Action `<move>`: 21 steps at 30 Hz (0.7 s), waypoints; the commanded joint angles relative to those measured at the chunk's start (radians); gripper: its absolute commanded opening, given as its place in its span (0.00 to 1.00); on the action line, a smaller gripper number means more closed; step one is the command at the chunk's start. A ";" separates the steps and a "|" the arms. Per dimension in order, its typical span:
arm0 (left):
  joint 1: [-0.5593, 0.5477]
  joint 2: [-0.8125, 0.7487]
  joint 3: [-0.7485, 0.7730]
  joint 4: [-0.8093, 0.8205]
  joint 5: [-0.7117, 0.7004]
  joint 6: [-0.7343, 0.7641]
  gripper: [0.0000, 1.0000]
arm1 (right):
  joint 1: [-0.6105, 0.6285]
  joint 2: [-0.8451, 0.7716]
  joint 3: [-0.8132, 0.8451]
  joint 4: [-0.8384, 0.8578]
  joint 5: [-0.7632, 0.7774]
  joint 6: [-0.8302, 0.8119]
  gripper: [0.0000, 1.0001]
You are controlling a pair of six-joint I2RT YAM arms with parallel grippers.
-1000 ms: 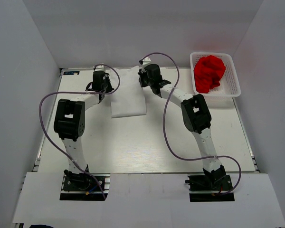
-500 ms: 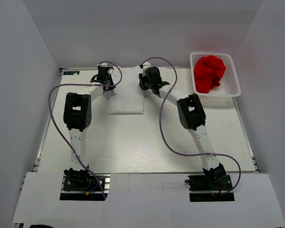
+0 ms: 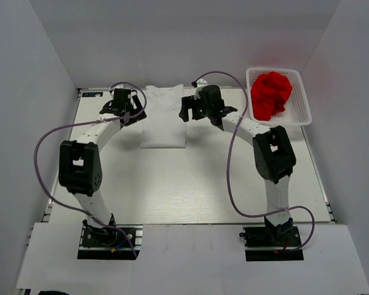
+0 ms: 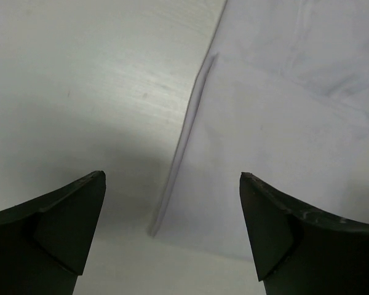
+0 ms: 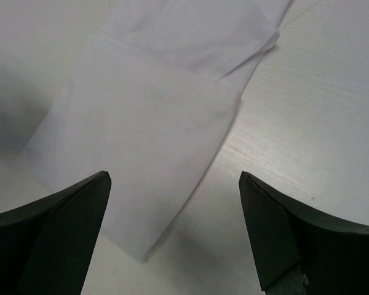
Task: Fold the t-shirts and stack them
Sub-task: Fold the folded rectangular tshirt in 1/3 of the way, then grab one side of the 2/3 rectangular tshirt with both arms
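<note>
A white t-shirt lies folded into a narrow rectangle at the far middle of the table. My left gripper hovers open just off its left edge. In the left wrist view the shirt fills the right side, and its near corner sits between the spread fingers of the left gripper, which hold nothing. My right gripper stands open at the shirt's right edge. The right wrist view shows the folded cloth under the empty right gripper. A crumpled red t-shirt sits in the basket.
The white lattice basket stands at the far right corner of the table. White walls close in the back and both sides. Purple cables loop off both arms above the table.
Both grippers have gone from shut to wide open and let go of the white t-shirt. Each has drawn outward from it, and the shirt now lies flat, reaching a little farther back.
</note>
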 commanded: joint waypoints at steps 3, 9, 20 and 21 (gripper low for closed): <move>-0.021 -0.216 -0.291 -0.008 0.091 -0.102 1.00 | 0.034 -0.161 -0.268 0.027 -0.109 0.179 0.90; -0.008 -0.338 -0.538 0.175 0.195 -0.127 0.98 | 0.077 -0.172 -0.372 0.041 -0.158 0.254 0.90; 0.002 -0.207 -0.549 0.299 0.245 -0.137 0.86 | 0.080 -0.073 -0.353 0.041 -0.140 0.348 0.90; 0.002 -0.189 -0.537 0.299 0.245 -0.137 0.83 | 0.080 -0.076 -0.350 0.050 -0.156 0.369 0.88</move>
